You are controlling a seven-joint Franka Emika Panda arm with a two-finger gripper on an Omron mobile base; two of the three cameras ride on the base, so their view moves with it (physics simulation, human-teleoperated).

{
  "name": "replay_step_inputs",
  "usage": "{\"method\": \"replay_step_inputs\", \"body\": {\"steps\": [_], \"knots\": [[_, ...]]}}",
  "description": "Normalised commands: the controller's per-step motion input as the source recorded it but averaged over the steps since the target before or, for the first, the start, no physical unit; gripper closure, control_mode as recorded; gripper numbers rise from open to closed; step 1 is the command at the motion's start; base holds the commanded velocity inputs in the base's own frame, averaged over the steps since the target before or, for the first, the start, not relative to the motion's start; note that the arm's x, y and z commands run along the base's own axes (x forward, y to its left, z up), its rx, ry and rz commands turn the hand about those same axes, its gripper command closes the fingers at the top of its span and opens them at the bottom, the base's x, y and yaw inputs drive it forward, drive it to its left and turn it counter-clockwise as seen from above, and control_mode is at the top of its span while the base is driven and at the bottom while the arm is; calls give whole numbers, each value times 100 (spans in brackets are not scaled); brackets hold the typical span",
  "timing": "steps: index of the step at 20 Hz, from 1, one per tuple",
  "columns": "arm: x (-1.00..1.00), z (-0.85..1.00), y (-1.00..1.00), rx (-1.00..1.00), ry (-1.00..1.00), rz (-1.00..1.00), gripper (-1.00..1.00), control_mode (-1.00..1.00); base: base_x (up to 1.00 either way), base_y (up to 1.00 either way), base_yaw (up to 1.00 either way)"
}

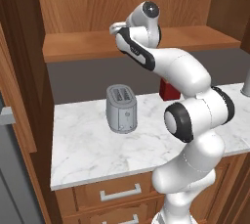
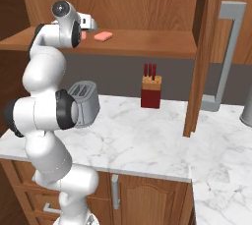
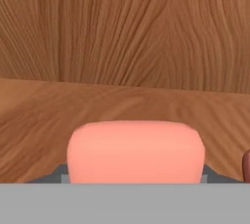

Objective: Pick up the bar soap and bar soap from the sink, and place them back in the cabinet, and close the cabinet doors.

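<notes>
My gripper (image 2: 91, 25) reaches into the open cabinet (image 1: 73, 3), just above its plank shelf (image 2: 147, 43). It is shut on one salmon-pink bar soap (image 3: 135, 152), which the hand view shows close up between the fingertips (image 3: 61, 171), low over the shelf (image 3: 44, 115) and facing the back wall. A bit of that bar (image 2: 83, 35) peeks out under the hand in the right base view. The other bar soap (image 2: 103, 36) lies flat on the shelf just to the right of the hand. Both cabinet doors (image 2: 201, 57) stand open. The sink is out of view.
A grey toaster (image 1: 120, 108) stands on the marble counter (image 1: 88, 154) below the shelf. A red knife block (image 2: 151, 91) stands farther right. The right door's grey handle (image 2: 227, 52) sticks out over the counter. Drawers (image 1: 119, 192) sit under the counter edge.
</notes>
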Motion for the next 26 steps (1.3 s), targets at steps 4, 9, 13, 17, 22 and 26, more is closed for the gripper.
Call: {"method": "replay_step_inputs", "body": {"steps": [4,9,13,17,22,26], "knots": [[0,0,0,0,0,0,-100,-100,0,0,0],[0,0,0,0,0,0,-100,-100,0,0,0],[-1,0,0,0,0,0,-100,-100,0,0,0],[-2,0,0,0,-1,0,-100,-100,0,0,0],[-11,-4,0,0,-5,0,-100,-100,0,0,0],[-40,0,0,0,-5,0,-100,-100,0,0,0]]}}
